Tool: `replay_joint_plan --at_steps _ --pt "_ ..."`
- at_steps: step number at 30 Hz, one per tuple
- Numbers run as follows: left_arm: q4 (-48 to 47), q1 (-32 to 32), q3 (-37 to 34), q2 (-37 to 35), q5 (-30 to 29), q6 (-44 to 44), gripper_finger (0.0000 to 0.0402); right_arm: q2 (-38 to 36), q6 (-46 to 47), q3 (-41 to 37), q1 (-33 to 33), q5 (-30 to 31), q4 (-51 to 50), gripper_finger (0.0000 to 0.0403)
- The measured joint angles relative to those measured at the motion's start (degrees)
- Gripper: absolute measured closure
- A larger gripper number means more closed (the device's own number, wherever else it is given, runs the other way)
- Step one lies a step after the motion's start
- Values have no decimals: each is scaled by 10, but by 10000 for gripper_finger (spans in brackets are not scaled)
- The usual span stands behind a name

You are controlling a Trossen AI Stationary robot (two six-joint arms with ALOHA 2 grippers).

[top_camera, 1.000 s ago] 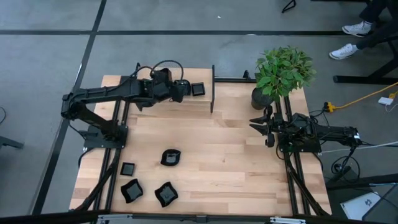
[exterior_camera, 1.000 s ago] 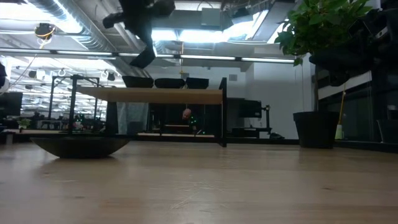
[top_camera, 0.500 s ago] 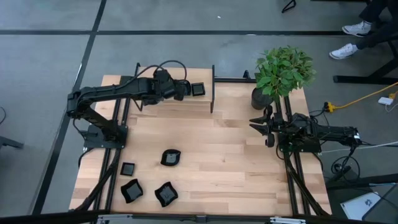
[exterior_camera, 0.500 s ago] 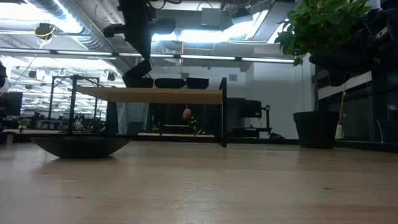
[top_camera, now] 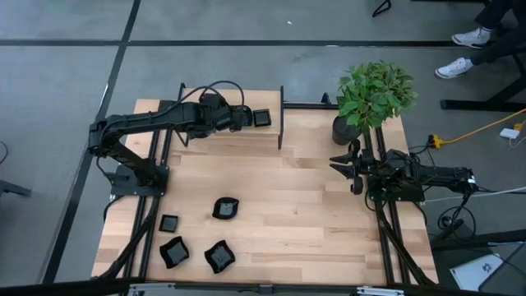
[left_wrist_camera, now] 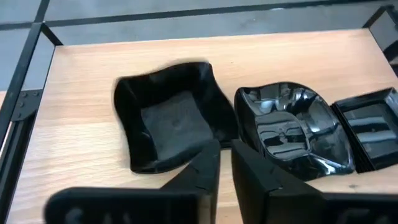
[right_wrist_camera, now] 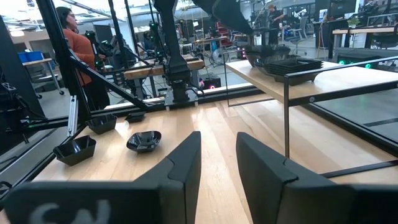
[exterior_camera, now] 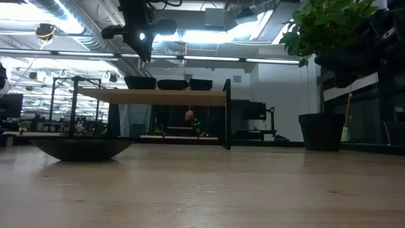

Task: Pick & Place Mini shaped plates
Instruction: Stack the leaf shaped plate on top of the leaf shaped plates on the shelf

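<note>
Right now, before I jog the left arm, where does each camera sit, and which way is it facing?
High view: overhead, straight down on the table; both arms show, left gripper over the shelf, right gripper waiting near the plant.
Low view: at tabletop height, level toward the shelf; the left arm hangs in from above.
Left wrist view: down past its own fingers at three plates.
Right wrist view: across the table; its own fingers frame it.
Shared: the shelf's plates show in every view.

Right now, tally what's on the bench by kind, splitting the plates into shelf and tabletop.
Shelf plates: 3
Table plates: 4
Plant: 1
Total: 8
</note>
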Motion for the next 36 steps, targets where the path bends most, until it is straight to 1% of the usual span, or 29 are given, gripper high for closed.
replay_joint_plan --at_steps 12,21,24,29,33,36 --pt "22 -1 0 0 -14 -22 271 0 0 0 0 0 0 300" --pt "21 -20 0 0 17 -65 211 0 0 0 0 0 0 300" --pt "21 -29 0 0 31 -93 195 0 0 0 0 0 0 300" --pt "21 -41 0 0 73 -177 171 0 0 0 0 0 0 300" --pt "21 -46 0 0 126 -238 157 0 0 0 0 0 0 300" --pt "18 -47 0 0 179 -283 150 0 0 0 0 0 0 300"
